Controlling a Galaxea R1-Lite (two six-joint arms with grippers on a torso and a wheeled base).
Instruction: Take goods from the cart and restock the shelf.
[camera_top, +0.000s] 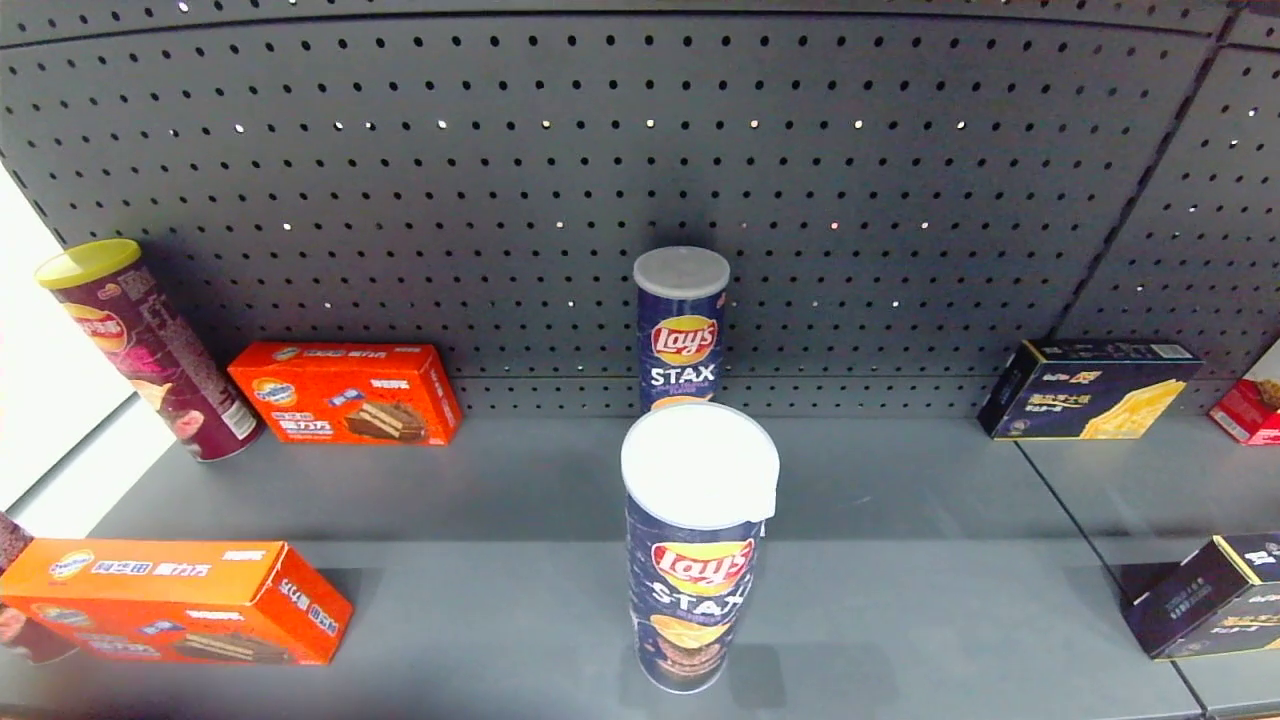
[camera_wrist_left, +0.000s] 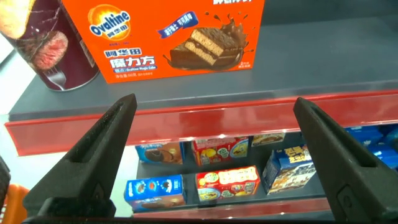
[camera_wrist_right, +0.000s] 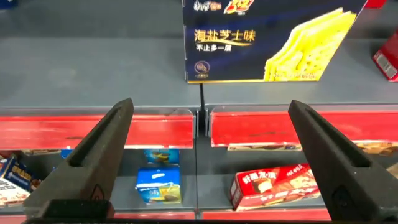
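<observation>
Head view: the shelf (camera_top: 900, 560) has gaps. Left gripper (camera_wrist_left: 214, 102) and right gripper (camera_wrist_right: 211, 104) gape empty; centre each grasp before you close.

The shelf (camera_top: 900, 560) and its perforated back panel (camera_top: 500, 200) are smooth, matt grey painted metal. The front can (camera_top: 695, 590), lower centre, is a glossy printed tube with a matt plastic lid (camera_top: 698, 462). The orange box (camera_top: 345, 392), mid-left, is glossy card. The red strip (camera_wrist_left: 205, 121) is shiny plastic. The left gripper (camera_wrist_left: 214, 102) is matt black and finely grained.
</observation>
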